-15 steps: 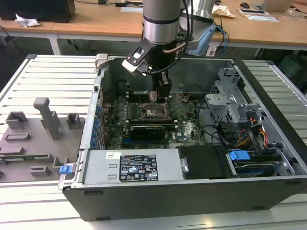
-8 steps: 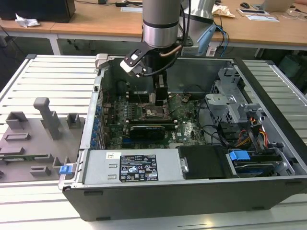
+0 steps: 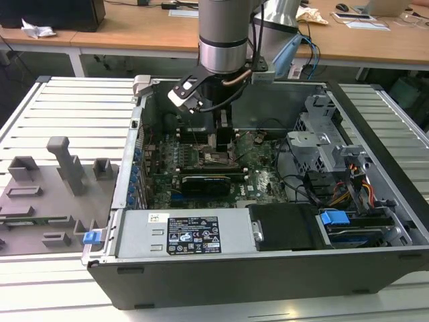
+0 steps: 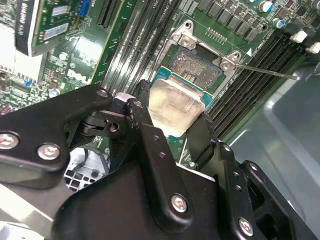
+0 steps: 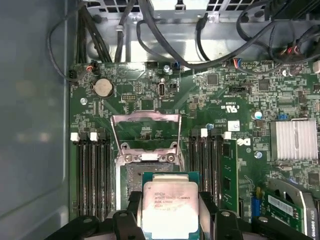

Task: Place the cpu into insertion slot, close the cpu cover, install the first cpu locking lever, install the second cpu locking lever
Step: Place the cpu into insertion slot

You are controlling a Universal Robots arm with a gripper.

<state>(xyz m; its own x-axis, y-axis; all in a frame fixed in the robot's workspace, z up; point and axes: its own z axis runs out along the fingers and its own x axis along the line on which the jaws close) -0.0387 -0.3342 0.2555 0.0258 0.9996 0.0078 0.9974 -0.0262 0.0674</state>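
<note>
The arm (image 3: pixel 224 40) reaches down into an open computer case (image 3: pixel 268 282) on a slatted desk (image 3: pixel 80 100). In the exterior view it enters about eleven o'clock of the case's centre. The tool (image 5: pixel 170 205) is closed on the cpu (image 5: pixel 170 207): in both wrist views one black finger (image 4: pixel 141 100) presses one edge of the chip and the other presses the opposite edge. The chip's silvery top faces up.

The cpu is held over the insertion slot (image 4: pixel 196 66) and covers part of it, with the rest of the socket's contact field bare. Whether the chip touches the socket is not clear. The cpu cover (image 5: pixel 145 117) stands swung open past the socket. A thin metal lever (image 4: pixel 265 71) sticks out sideways. Black memory slots (image 5: pixel 95 170) flank the socket. At nine o'clock of the case, grey fixture blocks (image 3: pixel 64 161) sit on the desk.
</note>
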